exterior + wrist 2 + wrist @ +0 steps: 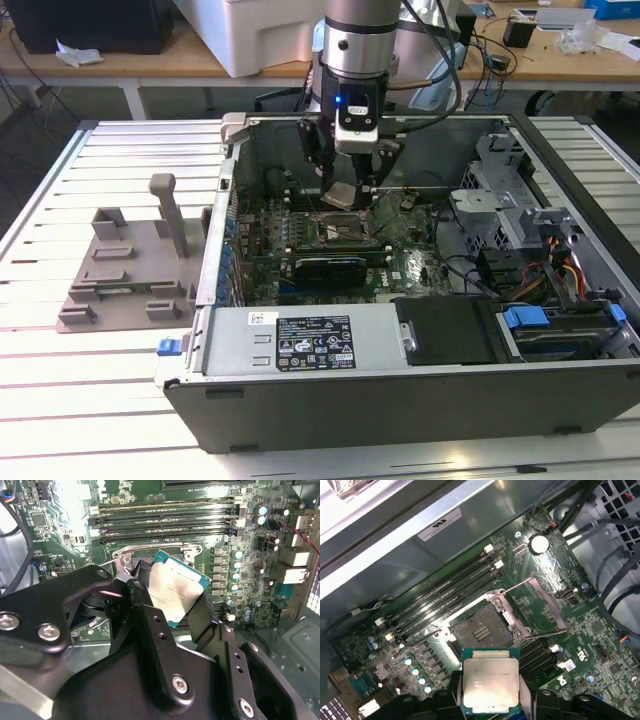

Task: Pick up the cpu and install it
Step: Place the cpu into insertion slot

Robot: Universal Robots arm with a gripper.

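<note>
The cpu (340,195) (172,590) (489,685), a flat square chip with a silver top and green rim, hangs in my gripper (343,192) (167,605), which is shut on its edges. It sits inside the open computer case (400,400), a little above the motherboard (400,250) (545,605). The empty cpu socket (335,232) (480,630) (142,567) lies just below and ahead of the chip, its metal retention frame (535,605) swung open. Black fingers (150,625) hide part of the chip in the second wrist view.
A black graphics card (330,268) lies in front of the socket. Memory slots (445,595) (165,522) run beside it. A grey plastic fixture block (135,265) stands on the slatted table at the exterior view's left. Drive bays and cables (545,250) crowd the case's right side.
</note>
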